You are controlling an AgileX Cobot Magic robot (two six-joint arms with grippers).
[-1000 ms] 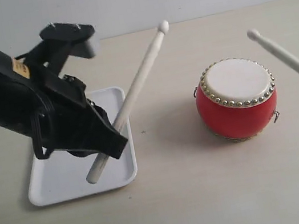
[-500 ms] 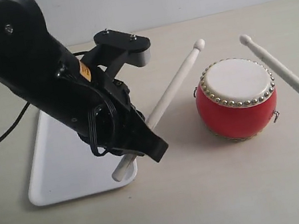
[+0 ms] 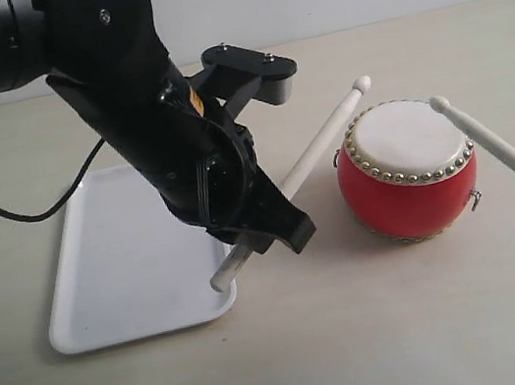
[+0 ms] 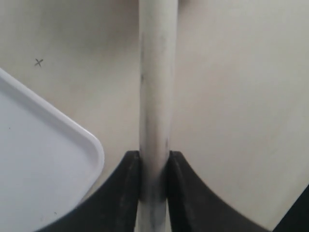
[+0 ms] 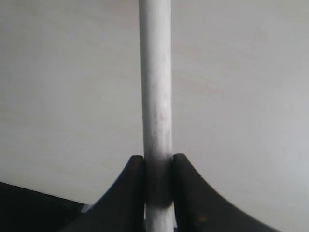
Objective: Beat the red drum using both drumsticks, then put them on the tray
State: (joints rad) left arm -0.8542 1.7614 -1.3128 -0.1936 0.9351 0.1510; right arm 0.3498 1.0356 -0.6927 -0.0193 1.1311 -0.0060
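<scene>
The red drum point(image 3: 408, 170) with its cream skin and brass studs stands right of centre on the table. My left gripper point(image 3: 269, 230) is shut on one pale drumstick point(image 3: 319, 147), whose tip hovers just by the drum's far left rim. That same drumstick point(image 4: 157, 87) runs straight out from between the left jaws. My right gripper point(image 5: 158, 159) is shut on the other drumstick point(image 5: 155, 82); that drumstick point(image 3: 500, 150) slants in from the right edge, its tip at the drum's right rim. The white tray point(image 3: 118, 277) lies at the left, partly under my left arm.
The pale table point(image 3: 362, 334) stretches in front of the drum and tray. A black cable point(image 3: 0, 203) trails off the left arm over the table's left side. The tray's rounded corner point(image 4: 89, 150) shows beside the left jaws.
My left arm has swung right toward the drum, bringing its drumstick tip close to the rim. The right drumstick has dropped lower, its tip now at the drum's right edge.
</scene>
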